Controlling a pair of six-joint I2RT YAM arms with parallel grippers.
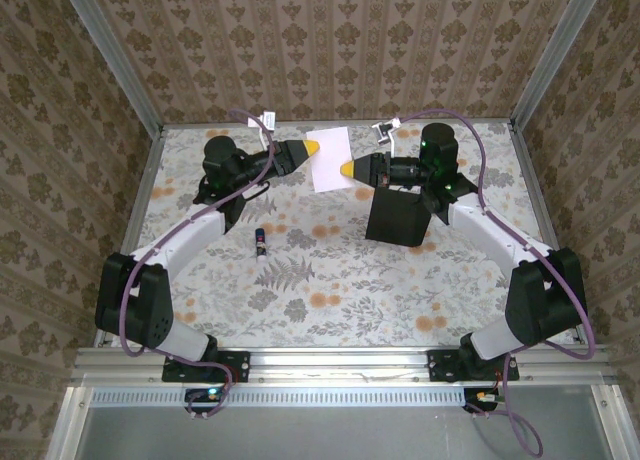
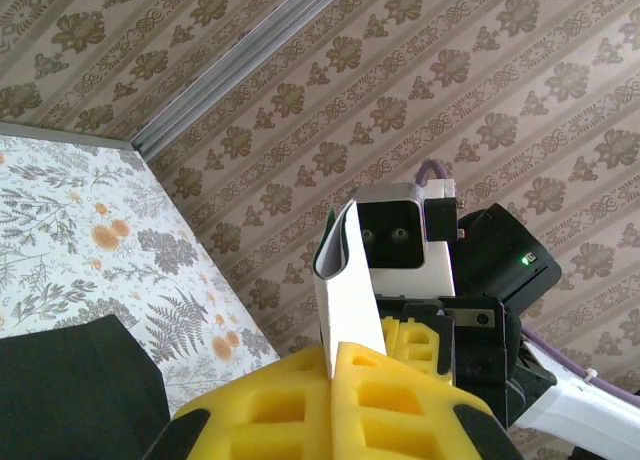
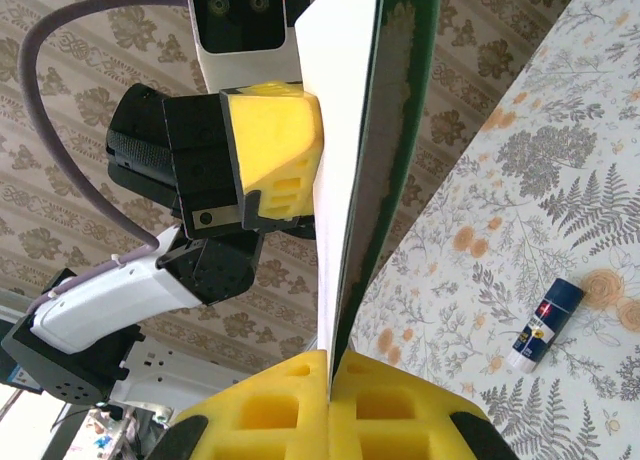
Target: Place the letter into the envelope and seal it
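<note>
Yellow foam pads point(image 2: 280, 410) of my left gripper point(image 2: 333, 352) are pressed together on one edge of the letter point(image 2: 345, 280), and through that wrist camera I see the white sheet rising out of the pinch, curled over at its top. My right gripper point(image 3: 330, 365) pinches the opposite edge the same way, the sheet's green border running up from its closed pads. From overhead the two grippers face each other with the sheet held between them, raised above the far middle of the table point(image 1: 330, 300). The envelope point(image 1: 395, 218) sits on the table just beneath the right gripper, apart from the letter. A glue stick point(image 1: 260, 242) lies on the table further left
</note>
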